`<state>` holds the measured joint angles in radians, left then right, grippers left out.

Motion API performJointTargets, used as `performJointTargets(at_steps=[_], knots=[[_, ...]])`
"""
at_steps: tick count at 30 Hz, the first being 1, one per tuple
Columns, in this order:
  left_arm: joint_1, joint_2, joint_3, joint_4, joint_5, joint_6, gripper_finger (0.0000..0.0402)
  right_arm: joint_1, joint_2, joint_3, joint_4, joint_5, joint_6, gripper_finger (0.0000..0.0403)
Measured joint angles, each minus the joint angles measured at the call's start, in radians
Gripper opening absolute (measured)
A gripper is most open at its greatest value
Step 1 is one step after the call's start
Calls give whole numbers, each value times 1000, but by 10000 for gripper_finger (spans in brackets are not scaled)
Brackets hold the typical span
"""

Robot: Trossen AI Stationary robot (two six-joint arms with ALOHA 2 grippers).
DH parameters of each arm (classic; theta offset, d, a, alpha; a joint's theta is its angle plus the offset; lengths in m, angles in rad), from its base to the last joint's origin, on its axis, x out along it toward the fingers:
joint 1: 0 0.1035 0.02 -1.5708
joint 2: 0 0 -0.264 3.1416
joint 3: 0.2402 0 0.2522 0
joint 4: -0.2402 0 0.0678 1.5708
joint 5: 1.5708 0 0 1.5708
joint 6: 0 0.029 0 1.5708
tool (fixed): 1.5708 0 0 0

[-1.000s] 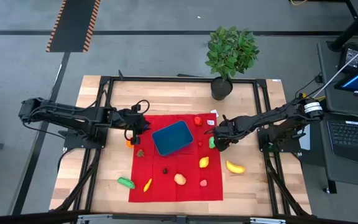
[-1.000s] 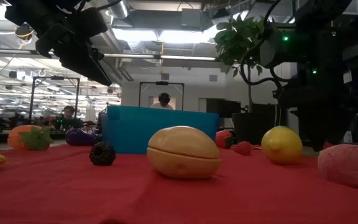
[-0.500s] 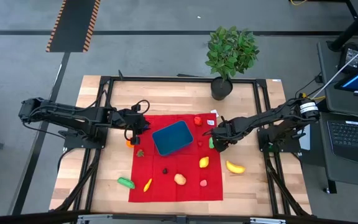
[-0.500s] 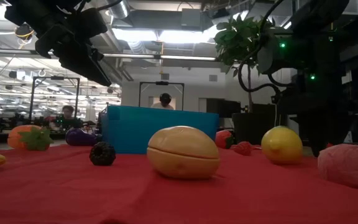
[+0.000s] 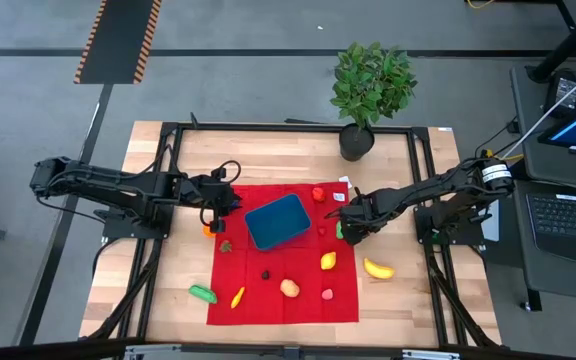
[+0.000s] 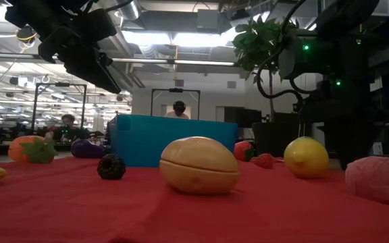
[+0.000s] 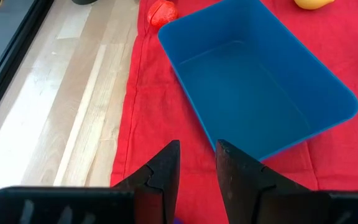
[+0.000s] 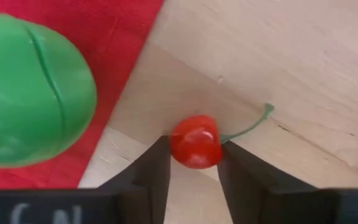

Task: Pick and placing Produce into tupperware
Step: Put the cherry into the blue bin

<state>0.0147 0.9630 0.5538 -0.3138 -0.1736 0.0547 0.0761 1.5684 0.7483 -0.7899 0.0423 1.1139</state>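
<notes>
The blue tupperware stands on the red cloth with no produce in it. Loose produce lies around it: a lemon, a tan fruit and a dark berry. My right gripper is down at the cloth's right edge, closing on a small red cherry next to a green fruit. My left gripper hovers left of the tupperware, slightly open, with nothing between its fingers. My right gripper has the cherry's round red body between its two fingertips, one on each side. The fingers point down at the table from above. The green stem sticks out sideways past one finger. Whether the cherry is off the bare wood I cannot tell.
A potted plant stands at the table's far edge. A yellow fruit lies on bare wood right of the cloth, and a green one on wood at the near left. A red fruit lies beyond the tupperware.
My right gripper has sunk a little toward the table beside the green fruit. The produce on the cloth and the tupperware have kept their places.
</notes>
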Motion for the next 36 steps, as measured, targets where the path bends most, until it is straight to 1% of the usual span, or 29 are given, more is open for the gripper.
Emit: performJointTargets(at_steps=[3,6,13,17,21,25,36], knots=[[0,0,0,0,0,0,96,0,0,0,-1,2,-20,105],[0,0,0,0,0,-1,96,0,0,-1,1,4,-23,103],[0,0,0,0,0,-1,96,0,0,-2,-1,9,-23,154],[0,0,0,0,0,-2,96,0,0,-2,1,11,-24,170],[0,0,0,0,0,-2,96,0,0,-2,3,12,-27,173],[0,0,0,0,0,-2,96,-1,0,-2,10,12,-70,171],[0,0,0,0,0,-3,96,0,1,-3,32,32,-74,174]])
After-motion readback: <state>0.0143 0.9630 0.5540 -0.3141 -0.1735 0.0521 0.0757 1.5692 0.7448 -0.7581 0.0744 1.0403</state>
